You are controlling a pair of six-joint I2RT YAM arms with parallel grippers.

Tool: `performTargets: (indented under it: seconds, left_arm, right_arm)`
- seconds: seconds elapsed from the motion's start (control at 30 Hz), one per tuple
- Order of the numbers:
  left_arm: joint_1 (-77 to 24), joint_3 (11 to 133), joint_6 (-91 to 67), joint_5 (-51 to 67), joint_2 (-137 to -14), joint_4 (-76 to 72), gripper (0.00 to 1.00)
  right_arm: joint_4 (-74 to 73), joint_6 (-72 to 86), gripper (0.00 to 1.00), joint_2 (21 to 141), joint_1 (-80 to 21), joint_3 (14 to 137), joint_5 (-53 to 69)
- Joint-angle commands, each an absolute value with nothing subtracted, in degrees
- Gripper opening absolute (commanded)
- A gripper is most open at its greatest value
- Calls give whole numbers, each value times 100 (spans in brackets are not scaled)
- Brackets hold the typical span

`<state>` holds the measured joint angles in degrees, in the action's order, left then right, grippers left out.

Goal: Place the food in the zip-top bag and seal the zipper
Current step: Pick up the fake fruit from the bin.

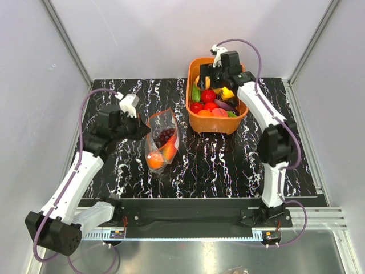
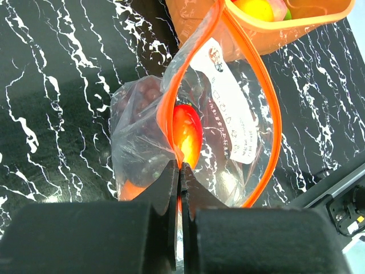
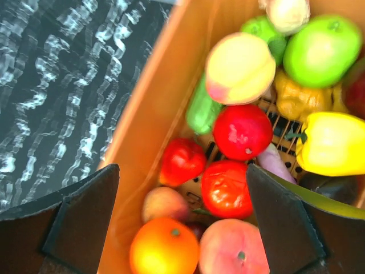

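The clear zip-top bag (image 1: pixel 161 140) stands upright on the black marbled table, its mouth gaping. Inside it are a purple grape bunch (image 1: pixel 166 136), an orange piece (image 1: pixel 155 161) and a red piece (image 2: pixel 187 134). My left gripper (image 2: pixel 181 168) is shut on the bag's rim, pinching the red-orange zipper (image 2: pixel 268 114) at the near side of the mouth. My right gripper (image 3: pixel 182 171) hangs open above the basket's food, over a red tomato-like piece (image 3: pixel 231 188), an orange (image 3: pixel 164 248) and a peach (image 3: pixel 234 248), with nothing between its fingers.
The orange basket (image 1: pixel 219 124) stands at the back right, close behind the bag's mouth, and holds several toy fruits and vegetables, among them a yellow pepper (image 3: pixel 331 142) and a green apple (image 3: pixel 322 48). Grey walls enclose the table.
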<state>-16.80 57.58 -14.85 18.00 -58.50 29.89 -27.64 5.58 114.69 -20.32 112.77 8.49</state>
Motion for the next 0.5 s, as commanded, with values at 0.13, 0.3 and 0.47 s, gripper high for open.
performTargets:
  seconds: [0.13, 0.3, 0.47]
  left_arm:
    - [-1652, 5801, -1204, 1828, -5713, 2619, 0]
    - [-1644, 5713, -1178, 1705, -5590, 2540, 0]
    - [-1644, 5757, -1151, 1723, -5704, 2566, 0]
  right_arm:
    - [-3770, 343, 100, 12813, -1916, 12909, 941]
    - [-4385, 27, 100, 13718, -1855, 14009, 757]
    - [-4395, -158, 100, 14089, -1661, 14177, 686]
